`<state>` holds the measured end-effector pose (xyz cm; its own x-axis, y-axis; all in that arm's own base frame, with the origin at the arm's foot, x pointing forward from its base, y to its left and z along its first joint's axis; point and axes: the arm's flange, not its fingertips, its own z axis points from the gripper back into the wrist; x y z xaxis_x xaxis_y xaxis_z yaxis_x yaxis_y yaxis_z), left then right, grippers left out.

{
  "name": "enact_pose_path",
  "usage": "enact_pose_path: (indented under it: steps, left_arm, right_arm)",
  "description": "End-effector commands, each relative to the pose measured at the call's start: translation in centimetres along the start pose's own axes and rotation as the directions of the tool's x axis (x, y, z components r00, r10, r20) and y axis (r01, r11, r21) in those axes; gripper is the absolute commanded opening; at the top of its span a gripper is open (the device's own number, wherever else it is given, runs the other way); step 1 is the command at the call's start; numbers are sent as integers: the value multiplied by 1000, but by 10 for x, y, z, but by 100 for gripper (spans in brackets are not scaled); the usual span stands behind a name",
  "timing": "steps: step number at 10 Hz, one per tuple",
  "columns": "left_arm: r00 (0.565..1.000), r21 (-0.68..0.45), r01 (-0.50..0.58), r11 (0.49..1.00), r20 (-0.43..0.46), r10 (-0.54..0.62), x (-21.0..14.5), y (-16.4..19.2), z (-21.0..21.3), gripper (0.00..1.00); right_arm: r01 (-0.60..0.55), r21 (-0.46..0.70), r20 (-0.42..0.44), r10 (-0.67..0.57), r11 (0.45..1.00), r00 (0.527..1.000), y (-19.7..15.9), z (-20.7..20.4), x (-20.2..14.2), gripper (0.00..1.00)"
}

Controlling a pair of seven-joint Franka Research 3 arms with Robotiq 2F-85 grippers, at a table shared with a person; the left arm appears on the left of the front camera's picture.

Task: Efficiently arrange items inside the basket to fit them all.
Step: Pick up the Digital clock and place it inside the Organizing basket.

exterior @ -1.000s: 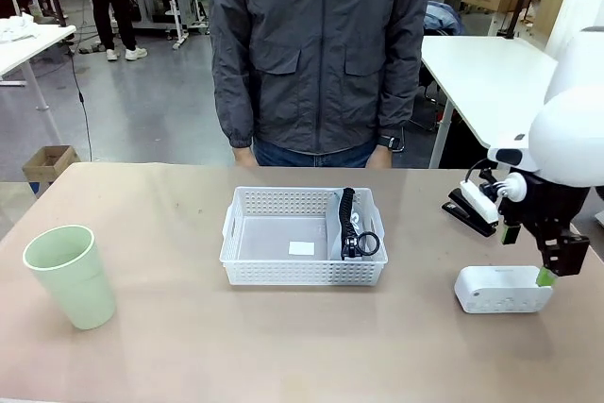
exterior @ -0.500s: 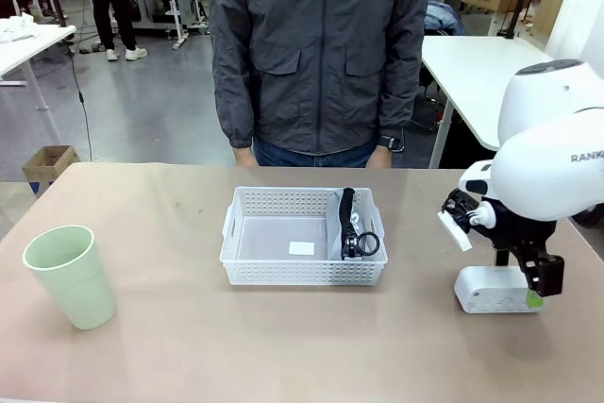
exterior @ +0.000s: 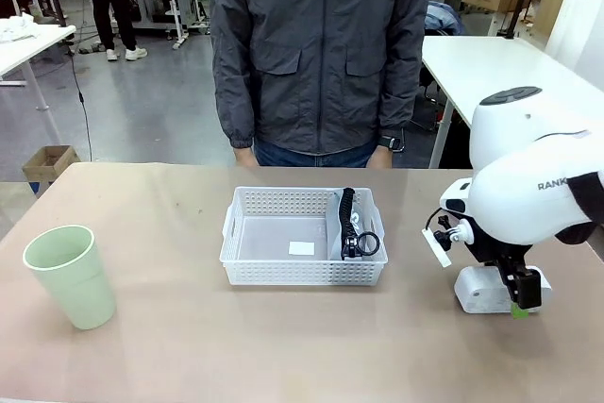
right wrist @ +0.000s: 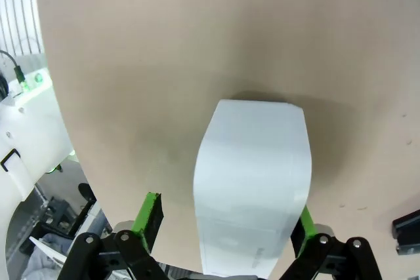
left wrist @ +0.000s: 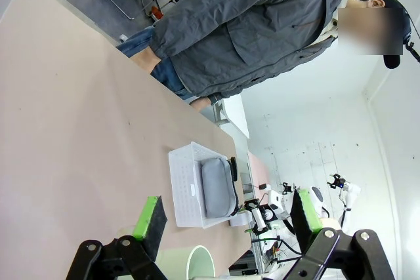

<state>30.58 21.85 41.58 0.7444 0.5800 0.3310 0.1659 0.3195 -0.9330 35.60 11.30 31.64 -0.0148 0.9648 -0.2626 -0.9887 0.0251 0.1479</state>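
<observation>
Across the desk [exterior: 189, 346] in the front view, a person in a grey jacket [exterior: 321, 54] stands at the far edge. The white basket [exterior: 302, 271] sits mid-desk. The grey pouch [exterior: 334, 228] stands on edge along its right side, with the black strap [exterior: 348, 219] lying over the top. The pale green cup [exterior: 71, 276] stands upright well off to the left. Over on the right, the white device [exterior: 477, 294] lies flat, and the right jaws are down over it, one green-tipped finger in front of its right end.

From the left wrist (the picture is rolled sideways), the left jaws gape wide with nothing between the pads [left wrist: 149, 218]. Beyond them are the cup's rim [left wrist: 200, 260], the basket [left wrist: 184, 175] and the pouch [left wrist: 215, 187] inside it.

From the right wrist, the right jaws are spread fully and straddle the device [right wrist: 252, 175]. One pad [right wrist: 149, 211] stands clear of its side, the other is just beside it, and the device rests on the desk, not gripped.
</observation>
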Motion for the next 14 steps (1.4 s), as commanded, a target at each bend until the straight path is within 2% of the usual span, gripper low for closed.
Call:
enact_pose_path:
  steps: [1, 7, 8, 9, 10, 11, 12, 14]
  left_arm:
    - [1000, -8, 7, 1000, -6, -7, 0, -3, 1, 100]
    - [1000, -8, 7, 1000, -6, -7, 0, -3, 1, 100]
    - [1000, -8, 7, 1000, -6, -7, 0, -3, 1, 100]
    - [1000, -8, 7, 1000, -6, -7, 0, -3, 1, 100]
    - [1000, -8, 7, 1000, -6, -7, 0, -3, 1, 100]
    - [1000, -8, 7, 1000, -6, -7, 0, -3, 1, 100]
    - [1000, -8, 7, 1000, -6, -7, 0, -3, 1, 100]
    - [1000, -8, 7, 1000, -6, -7, 0, -3, 1, 100]
  right_arm:
    - [70, -27, -33, -71, 997, 997, 44, -38, -19, 100]
    - [85, -26, 30, -84, 996, 996, 46, -37, -27, 100]
    - [87, -32, 49, -86, 996, 995, 47, -37, -26, 40]
    - [100, -40, 72, -97, 994, 993, 47, -37, -27, 40]
    - [109, -40, 88, -105, 993, 991, 46, -37, -28, 0]
    - [102, -36, 108, -98, 994, 989, 47, -37, -28, 38]
    - [104, -30, 110, -100, 994, 989, 46, -37, -29, 0]
    - [114, -20, 121, -111, 993, 986, 46, -37, -30, 0]
